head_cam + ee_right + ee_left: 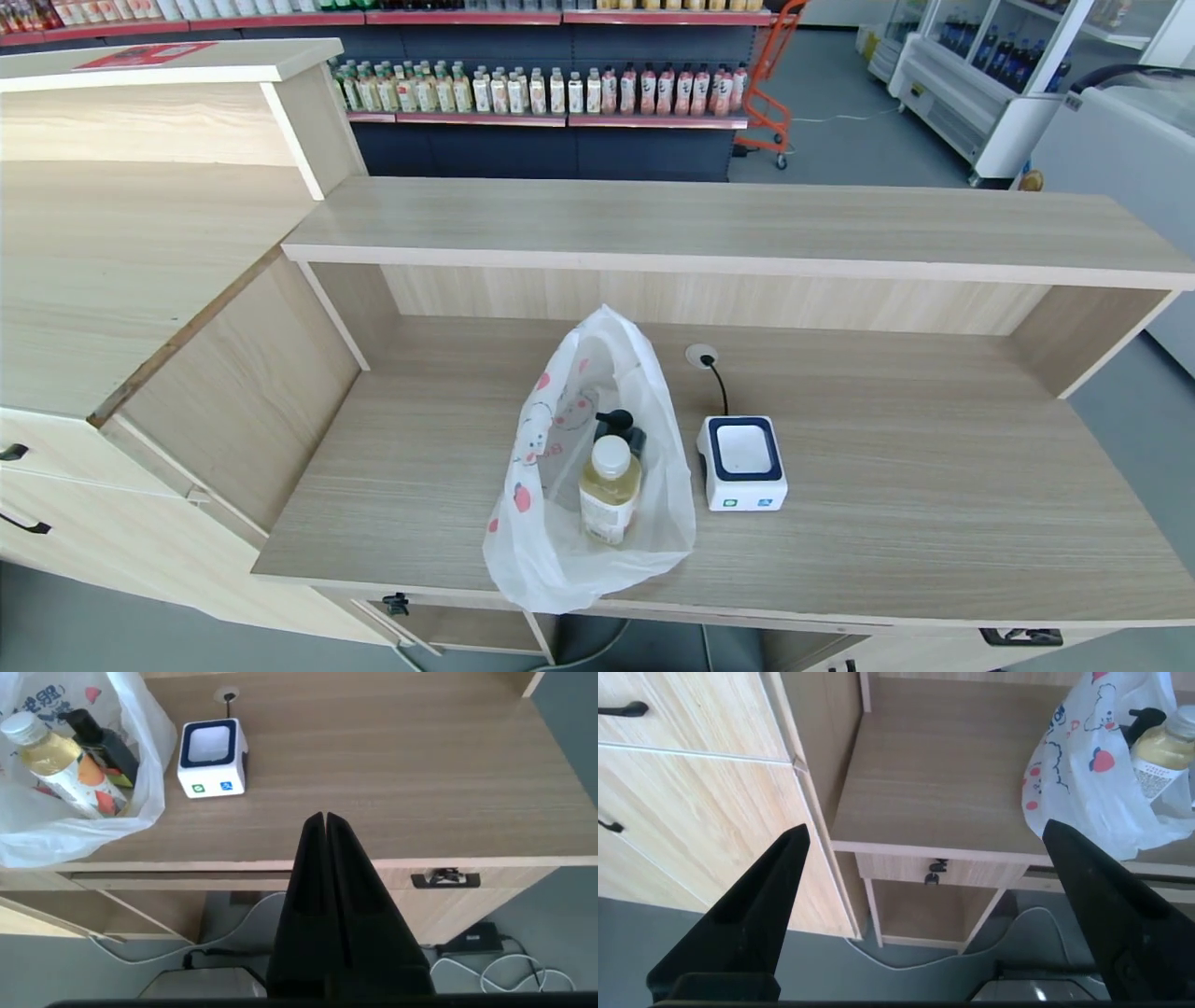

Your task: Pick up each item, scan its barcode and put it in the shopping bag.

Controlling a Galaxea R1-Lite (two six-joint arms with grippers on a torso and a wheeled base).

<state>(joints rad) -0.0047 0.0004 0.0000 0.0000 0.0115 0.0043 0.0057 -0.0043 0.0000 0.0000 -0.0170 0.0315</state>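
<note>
A white plastic shopping bag (551,523) with red prints stands open on the wooden counter (934,504). Inside it stand a yellow drink bottle (610,490) with a white cap and a dark pump bottle (618,427) behind it. The white barcode scanner (741,462) sits just right of the bag, its cable running to a hole in the counter. In the left wrist view my left gripper (938,905) hangs open higher than the counter's front edge, left of the bag (1092,765). In the right wrist view my right gripper (324,826) is shut and empty, high in front of the counter, right of the scanner (213,758).
A raised shelf (728,224) runs along the back of the counter, with side walls at both ends. A taller cabinet (121,243) with drawers stands to the left. A small drawer latch (934,870) sits under the counter. Store shelves with bottles (541,89) lie beyond.
</note>
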